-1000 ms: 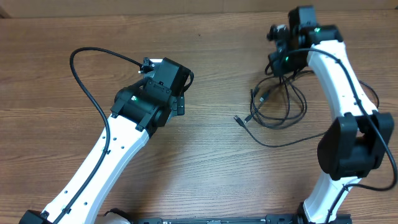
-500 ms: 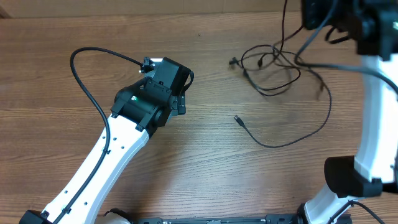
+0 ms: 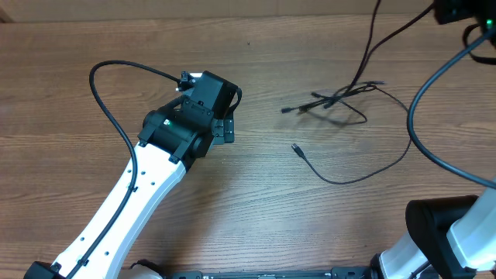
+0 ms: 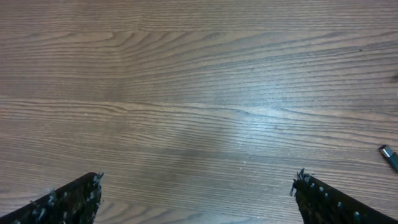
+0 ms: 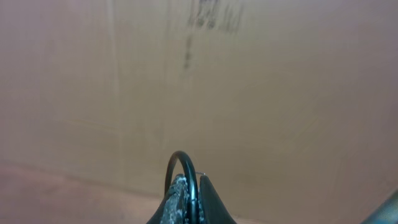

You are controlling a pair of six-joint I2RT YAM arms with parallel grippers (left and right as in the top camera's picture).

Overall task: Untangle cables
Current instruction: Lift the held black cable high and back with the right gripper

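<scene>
Starting at the right tool (image 5: pixel 186 198), what is it doing?

Its jaws are closed tight on a black cable (image 5: pixel 184 163), and a small loop of it arches just above the fingertips. From overhead that tool sits at the top right edge, mostly out of view.

And where does that cable lead?

It runs taut from the top edge down to a tangled knot (image 3: pixel 335 97) over the right half of the tabletop (image 3: pixel 256 209). The strands there are drawn into a narrow bundle, with one plug end (image 3: pixel 285 110) sticking out to the left. I cannot tell whether the knot touches the wood.

Anything apart from the knot?

A loose cable (image 3: pixel 341 181) lies flat nearer the robot's base, its plug (image 3: pixel 295 146) pointing toward the left arm (image 3: pixel 147 186). It sweeps right and curves back up toward the knot. I cannot tell whether it joins the tangle.

The left tool (image 4: pixel 198 180)?

Spread wide, holding nothing, over bare wood well left of the knot. A silvery plug tip (image 4: pixel 388 154) shows at the right edge of its camera's view.
</scene>
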